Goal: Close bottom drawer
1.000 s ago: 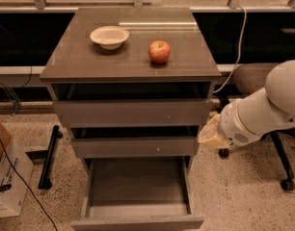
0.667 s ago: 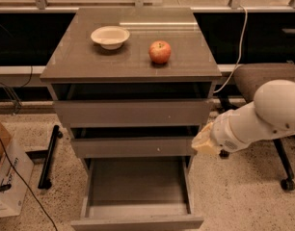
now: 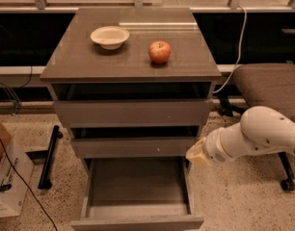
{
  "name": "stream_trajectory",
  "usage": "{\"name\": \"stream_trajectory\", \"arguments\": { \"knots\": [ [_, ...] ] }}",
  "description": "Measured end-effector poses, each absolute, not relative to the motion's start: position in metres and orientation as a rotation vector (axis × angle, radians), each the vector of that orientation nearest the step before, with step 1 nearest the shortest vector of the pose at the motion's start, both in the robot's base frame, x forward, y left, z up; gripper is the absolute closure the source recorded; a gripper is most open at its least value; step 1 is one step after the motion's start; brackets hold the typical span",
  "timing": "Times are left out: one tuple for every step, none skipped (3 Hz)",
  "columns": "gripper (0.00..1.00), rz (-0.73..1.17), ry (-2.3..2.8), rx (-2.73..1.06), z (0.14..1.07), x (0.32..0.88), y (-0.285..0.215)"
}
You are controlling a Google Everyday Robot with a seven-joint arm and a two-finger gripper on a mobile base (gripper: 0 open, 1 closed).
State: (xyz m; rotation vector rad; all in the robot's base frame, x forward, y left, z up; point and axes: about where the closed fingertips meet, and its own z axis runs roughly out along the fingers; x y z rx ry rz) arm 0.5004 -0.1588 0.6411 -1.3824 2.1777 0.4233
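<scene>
The bottom drawer (image 3: 138,222) of the grey-brown cabinet stands pulled far out toward me, its shallow grey box empty and its flat front at the lower edge of the view. The middle drawer (image 3: 133,147) and the top drawer (image 3: 133,112) above it are slightly out. My gripper (image 3: 195,154) reaches in from the right on a white arm, beside the right end of the middle drawer front and just above the bottom drawer's right side wall.
A white bowl (image 3: 110,36) and a red apple (image 3: 159,52) sit on the cabinet top. An office chair (image 3: 270,88) stands to the right behind my arm. A cardboard box (image 3: 7,177) and a black bar (image 3: 48,157) lie on the floor at left.
My arm has dropped lower and swung left, bringing the gripper down toward the bottom drawer's right side. The drawers have not moved.
</scene>
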Motion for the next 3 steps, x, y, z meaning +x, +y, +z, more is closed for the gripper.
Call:
{"name": "stream_trajectory", "arguments": {
  "knots": [
    [1.0,0.432,2.2,-1.409,0.624,0.5,-0.152],
    [1.0,0.51,2.229,-1.388,0.582,0.495,-0.153],
    [1.0,0.63,2.295,-1.364,0.527,0.477,-0.155]
  ]
}}
